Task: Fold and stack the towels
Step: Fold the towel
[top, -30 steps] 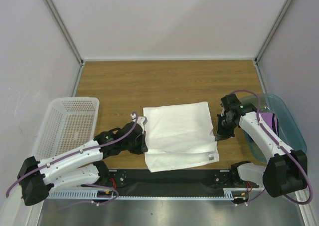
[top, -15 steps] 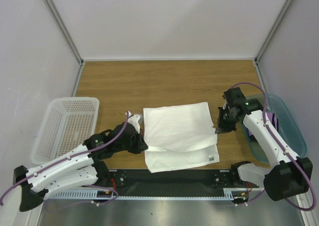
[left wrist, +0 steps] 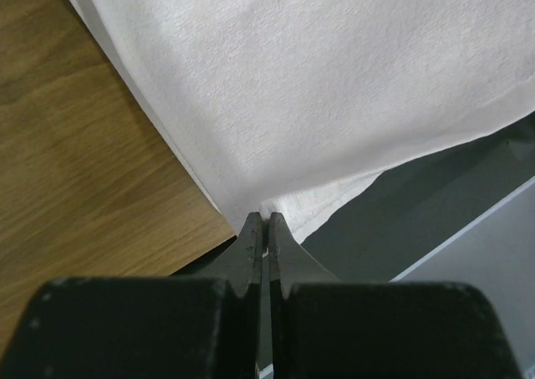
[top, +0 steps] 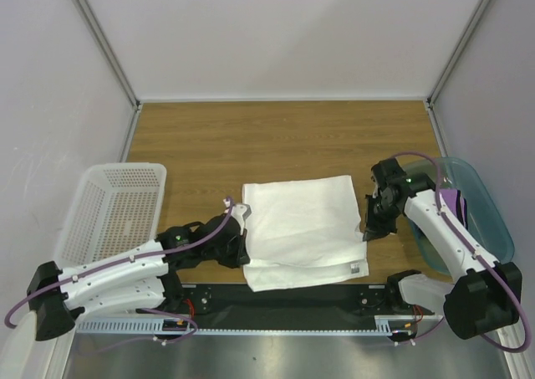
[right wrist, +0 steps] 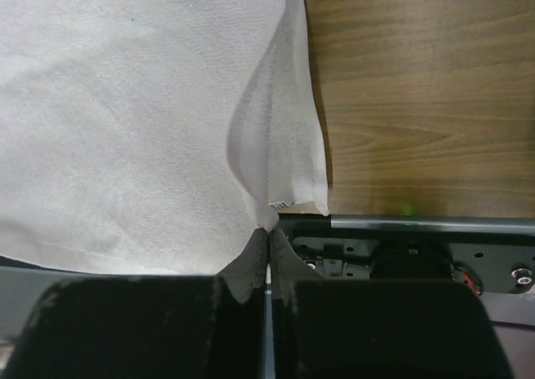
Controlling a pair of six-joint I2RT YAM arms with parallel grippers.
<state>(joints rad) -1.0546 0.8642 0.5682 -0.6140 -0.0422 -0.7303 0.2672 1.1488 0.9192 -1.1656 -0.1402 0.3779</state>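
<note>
The large white towel (top: 301, 220) lies folded over itself on the wooden table, its upper layer reaching almost to the near edge of the lower one. My left gripper (top: 245, 249) is at the towel's left near corner, and in the left wrist view it (left wrist: 263, 222) is shut on a pinch of the white cloth (left wrist: 334, 86). At the right edge, my right gripper (top: 366, 231) is shut too. The right wrist view shows it (right wrist: 267, 231) pinching the towel's (right wrist: 125, 120) rumpled edge beside a small label. A purple patch (top: 451, 202) shows in the bin behind the right arm. No navy towel is in view.
A white perforated basket (top: 117, 207) stands at the left edge of the table. A translucent teal bin (top: 489, 216) sits at the right, partly behind the right arm. A black rail (top: 284, 299) with the arm bases runs along the near edge, just beyond the towel.
Both grippers have moved toward the near edge, keeping hold of the towel. The upper layer now covers more of the lower one.
</note>
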